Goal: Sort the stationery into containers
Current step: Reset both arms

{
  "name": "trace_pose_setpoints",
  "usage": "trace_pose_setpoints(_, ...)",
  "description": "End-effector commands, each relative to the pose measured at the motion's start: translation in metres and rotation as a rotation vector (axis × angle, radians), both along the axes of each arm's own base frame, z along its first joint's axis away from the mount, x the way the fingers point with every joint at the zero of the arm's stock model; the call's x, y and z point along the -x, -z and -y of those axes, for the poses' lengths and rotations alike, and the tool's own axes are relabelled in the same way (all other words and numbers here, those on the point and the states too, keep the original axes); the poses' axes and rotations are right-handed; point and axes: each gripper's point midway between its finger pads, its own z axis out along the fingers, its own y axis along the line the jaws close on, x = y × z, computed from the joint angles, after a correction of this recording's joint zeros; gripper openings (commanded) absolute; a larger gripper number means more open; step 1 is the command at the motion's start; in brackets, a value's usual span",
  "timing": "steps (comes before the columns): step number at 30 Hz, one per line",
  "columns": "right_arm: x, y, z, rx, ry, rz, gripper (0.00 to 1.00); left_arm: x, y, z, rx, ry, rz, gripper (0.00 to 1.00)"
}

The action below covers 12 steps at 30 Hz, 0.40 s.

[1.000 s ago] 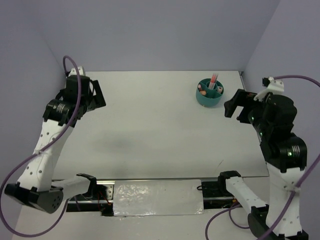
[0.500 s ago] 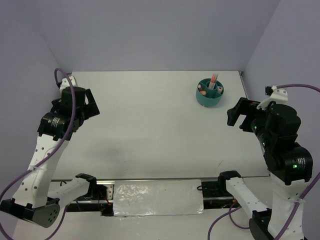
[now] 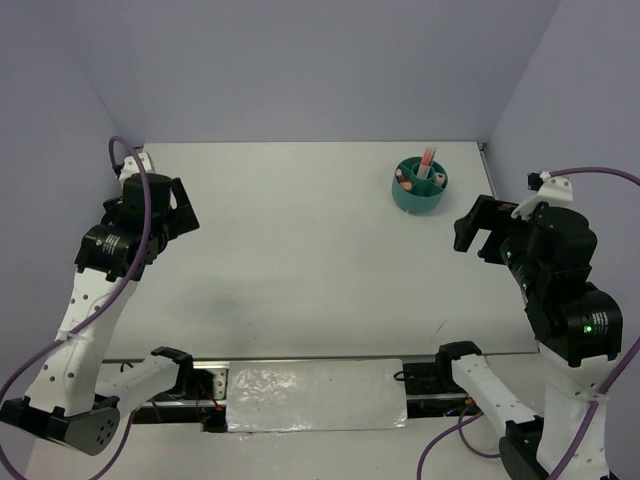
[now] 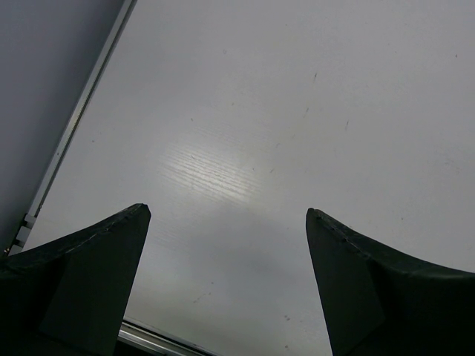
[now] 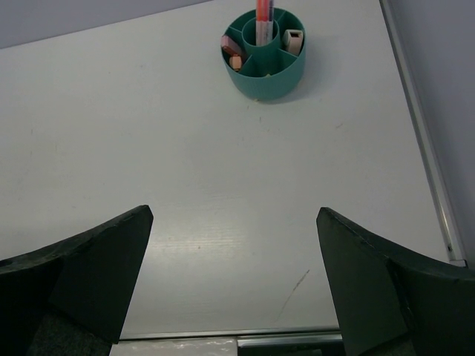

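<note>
The round teal organiser cup [image 3: 419,185] stands at the far right of the table; it also shows in the right wrist view [image 5: 263,53]. Pink and orange pens [image 5: 263,16] stand in its centre tube. Small eraser-like blocks, one tan [image 5: 292,39] and pinkish ones [image 5: 233,53], lie in its outer compartments. My left gripper [image 3: 180,208] is open and empty, raised over the left side of the table [image 4: 297,111]. My right gripper [image 3: 478,228] is open and empty, raised near the right side, short of the cup.
A grey wall and a metal rail [image 4: 74,126] run along the table's left edge. Another rail [image 5: 415,119] runs along the right edge. A foil-covered panel [image 3: 315,397] lies between the arm bases at the near edge.
Both arms pulled back from the table's middle a second ago: the left gripper moved left and down, the right gripper moved right and nearer. Since half a second ago they hardly moved.
</note>
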Motion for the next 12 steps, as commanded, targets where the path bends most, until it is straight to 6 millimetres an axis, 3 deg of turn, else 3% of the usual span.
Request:
trace_pose_setpoints(1, -0.0039, -0.0011, 0.0021, 0.016, 0.008, 0.007, 1.0, -0.0002, -0.0064, -0.0048, -0.005, -0.023, 0.024, 0.99)
trace_pose_setpoints(12, -0.0068, -0.0006, 0.0005, 0.01, 0.007, 0.006, 1.0, -0.0008, -0.0054, -0.0033, -0.01, -0.008, 0.011, 0.99)
